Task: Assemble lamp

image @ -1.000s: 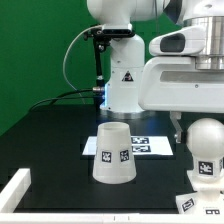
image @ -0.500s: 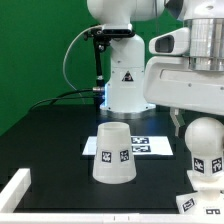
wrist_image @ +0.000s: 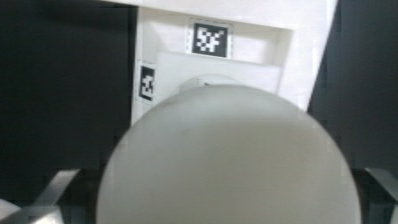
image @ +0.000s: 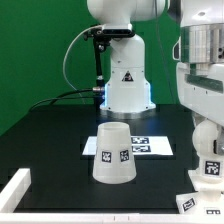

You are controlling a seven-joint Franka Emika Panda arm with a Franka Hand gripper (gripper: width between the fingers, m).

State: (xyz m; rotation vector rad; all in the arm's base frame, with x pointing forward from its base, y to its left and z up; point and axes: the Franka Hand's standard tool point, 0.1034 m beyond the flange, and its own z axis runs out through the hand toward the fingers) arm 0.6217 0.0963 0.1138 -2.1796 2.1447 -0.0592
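The bulb [image: 208,140] stands at the exterior view's right edge, on top of the small base [image: 198,192], with a tag on its neck. My gripper [image: 206,122] hangs right over the bulb's round head. In the wrist view the head [wrist_image: 217,160] fills the picture, and one finger [wrist_image: 50,196] shows on each side of it with its dark pad against it, so the jaws are closed on it. Part of the base with two tags [wrist_image: 228,60] shows beyond the head. The cone shade [image: 112,153] stands alone at mid-table.
The marker board [image: 150,146] lies behind the shade. The arm's white pedestal [image: 125,85] stands at the back. A white rail [image: 14,190] sits at the exterior view's front left corner. A green backdrop lies behind.
The arm has barely moved, but the gripper has turned and still sits directly over the bulb's head. Shade and base have not moved, but the bulb has turned.
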